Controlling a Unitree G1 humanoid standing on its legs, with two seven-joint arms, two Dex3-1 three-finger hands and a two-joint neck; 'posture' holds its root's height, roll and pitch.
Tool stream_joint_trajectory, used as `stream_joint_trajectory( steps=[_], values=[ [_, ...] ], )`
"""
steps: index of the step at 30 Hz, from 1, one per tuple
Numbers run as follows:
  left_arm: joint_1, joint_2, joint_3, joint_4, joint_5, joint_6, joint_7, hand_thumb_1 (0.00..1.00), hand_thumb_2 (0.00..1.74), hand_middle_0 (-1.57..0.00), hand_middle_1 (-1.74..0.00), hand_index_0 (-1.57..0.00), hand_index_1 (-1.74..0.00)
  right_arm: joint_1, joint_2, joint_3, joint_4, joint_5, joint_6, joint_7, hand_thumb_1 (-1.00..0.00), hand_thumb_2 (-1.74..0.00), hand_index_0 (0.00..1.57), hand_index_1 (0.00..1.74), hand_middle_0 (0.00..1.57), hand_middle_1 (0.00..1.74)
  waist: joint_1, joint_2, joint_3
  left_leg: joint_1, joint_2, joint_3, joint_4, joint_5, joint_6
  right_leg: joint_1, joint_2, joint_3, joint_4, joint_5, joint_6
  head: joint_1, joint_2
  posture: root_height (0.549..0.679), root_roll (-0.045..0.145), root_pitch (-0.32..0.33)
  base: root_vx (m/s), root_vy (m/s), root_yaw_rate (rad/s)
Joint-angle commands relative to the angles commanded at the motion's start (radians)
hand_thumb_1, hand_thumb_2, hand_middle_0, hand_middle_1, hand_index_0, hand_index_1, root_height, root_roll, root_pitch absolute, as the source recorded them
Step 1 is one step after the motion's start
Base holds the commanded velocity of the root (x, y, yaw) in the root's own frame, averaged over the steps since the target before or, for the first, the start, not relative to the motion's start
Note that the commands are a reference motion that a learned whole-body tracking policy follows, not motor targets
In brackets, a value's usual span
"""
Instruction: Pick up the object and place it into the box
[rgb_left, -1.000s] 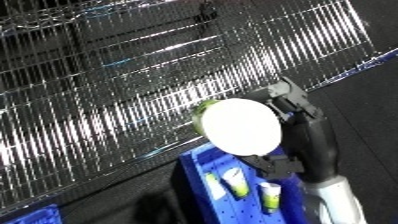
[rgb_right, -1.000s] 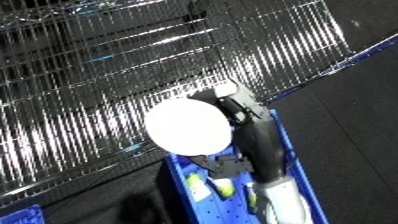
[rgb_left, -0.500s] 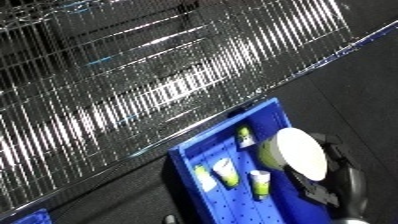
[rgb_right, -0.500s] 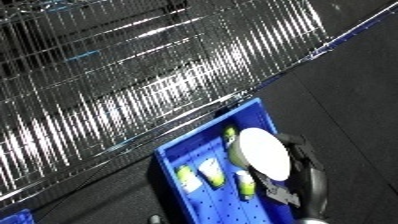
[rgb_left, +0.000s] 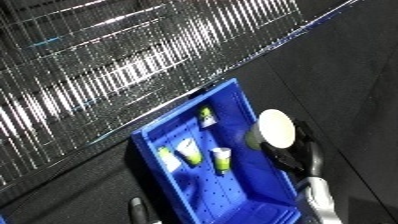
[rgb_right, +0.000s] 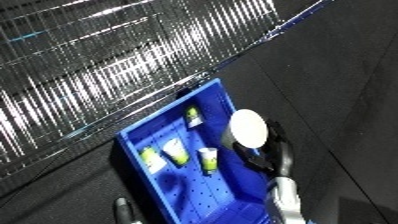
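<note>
My right hand is shut on a round white object, its pale flat face turned to the camera. It hangs over the right rim of the blue bin. Three small white and yellow-green cups lie on the bin's perforated floor. Only a dark sliver of my left hand shows at the bottom edge, too little to read its fingers.
A wire-mesh shelf rack fills the upper left behind the bin. Dark floor spreads to the right of the bin.
The view has swung down from the wire rack to the bin. My right hand has carried the white object from in front of the rack down to the bin's right rim.
</note>
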Motion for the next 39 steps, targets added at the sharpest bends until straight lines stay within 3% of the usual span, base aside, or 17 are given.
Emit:
stream_joint_trajectory(
  steps=[2, 9, 14, 21, 25, 32, 36, 39],
  values=[
    [-0.004, 0.002, -0.003, 0.006, -0.002, 0.002, -0.005, 0.00, 0.00, 0.00, 0.00, 0.00, 0.00, -0.009, -0.002, 0.003, 0.025, 0.002, 0.004, 0.009, 0.00, 0.00, 0.00, 0.00, 0.00, 0.00, 0.002, 0.002, 0.000, 0.001, -0.003, -0.001, -0.002, 0.002, -0.0004, 0.001, 0.0008, -0.001, -0.001, 0.001, 0.0003, 0.002, -0.005, 0.642, 0.086, 0.092, -0.010, -0.004, 0.038],
    [-0.012, 0.007, -0.011, 0.018, -0.007, 0.005, -0.020, 0.00, 0.00, 0.00, 0.00, 0.00, 0.00, -0.015, 0.009, 0.016, 0.064, 0.007, 0.028, 0.083, 0.00, 0.00, 0.00, 0.00, 0.00, 0.00, 0.008, 0.003, 0.000, 0.006, -0.009, -0.008, -0.009, 0.008, -0.0004, 0.006, 0.0049, -0.004, -0.001, 0.001, 0.0001, -0.017, -0.018, 0.642, 0.085, 0.086, -0.011, -0.006, 0.036],
    [-0.021, 0.014, -0.009, 0.018, -0.015, 0.018, -0.026, 0.00, 0.00, 0.00, 0.00, 0.00, 0.00, -0.022, 0.023, 0.055, 0.063, -0.042, 0.053, 0.158, 0.00, 0.00, 0.00, 0.00, 0.00, 0.00, 0.015, -0.004, 0.000, 0.007, -0.011, -0.016, -0.011, 0.013, -0.0017, 0.011, 0.0074, -0.009, 0.002, 0.000, 0.0001, -0.052, -0.026, 0.641, 0.084, 0.081, -0.021, -0.022, 0.048],
    [-0.039, 0.029, 0.000, 0.015, -0.001, 0.045, -0.016, 0.00, 0.00, 0.00, 0.00, 0.00, 0.00, -0.030, 0.048, 0.121, 0.020, -0.079, 0.063, 0.249, 0.00, 0.00, 0.00, 0.00, 0.00, 0.00, 0.026, -0.021, 0.000, 0.012, -0.008, -0.031, -0.005, 0.016, -0.0034, 0.023, 0.0057, -0.016, 0.010, -0.006, -0.0009, -0.202, -0.057, 0.641, 0.084, 0.070, -0.022, -0.030, 0.080],
    [-0.056, 0.041, 0.006, 0.025, 0.011, 0.058, -0.012, 0.00, 0.00, 0.00, 0.00, 0.00, 0.00, -0.039, 0.063, 0.154, -0.008, -0.069, 0.089, 0.327, 0.00, 0.00, 0.00, 0.00, 0.00, 0.00, 0.034, -0.035, 0.000, 0.014, -0.008, -0.040, 0.000, 0.016, -0.0039, 0.032, 0.0072, -0.022, 0.018, -0.014, -0.0034, -0.322, -0.081, 0.641, 0.083, 0.063, -0.018, -0.046, 0.100],
    [-0.092, 0.066, 0.015, 0.031, 0.044, 0.093, 0.006, 0.00, 0.00, 0.00, 0.00, 0.00, 0.00, -0.050, 0.091, 0.205, -0.052, -0.097, 0.131, 0.372, 0.00, 0.00, 0.00, 0.00, 0.00, 0.00, 0.054, -0.064, 0.000, 0.009, -0.002, -0.055, 0.011, 0.021, -0.0053, 0.045, 0.0087, -0.037, 0.023, -0.021, -0.0051, -0.650, -0.112, 0.641, 0.079, 0.056, -0.016, -0.070, 0.121],
    [-0.126, 0.082, 0.018, 0.038, 0.065, 0.117, 0.004, 0.00, 0.00, 0.00, 0.00, 0.00, 0.00, -0.059, 0.114, 0.229, -0.063, -0.147, 0.161, 0.353, 0.00, 0.00, 0.00, 0.00, 0.00, 0.00, 0.070, -0.073, 0.000, 0.006, 0.004, -0.068, -0.005, 0.042, -0.0096, 0.049, 0.0058, -0.050, 0.025, -0.025, -0.0016, -0.841, -0.101, 0.641, 0.075, 0.057, -0.008, -0.080, 0.155],
    [-0.160, 0.101, 0.019, 0.046, 0.078, 0.142, -0.009, 0.00, 0.00, 0.00, 0.00, 0.00, 0.00, -0.071, 0.130, 0.252, -0.061, -0.181, 0.211, 0.343, 0.00, 0.00, 0.00, 0.00, 0.00, 0.00, 0.085, -0.076, 0.000, 0.004, 0.006, -0.080, -0.019, 0.060, -0.0130, 0.051, -0.0007, -0.062, 0.034, -0.032, 0.0002, -0.948, -0.085, 0.640, 0.073, 0.058, -0.001, -0.085, 0.242]
  ],
)
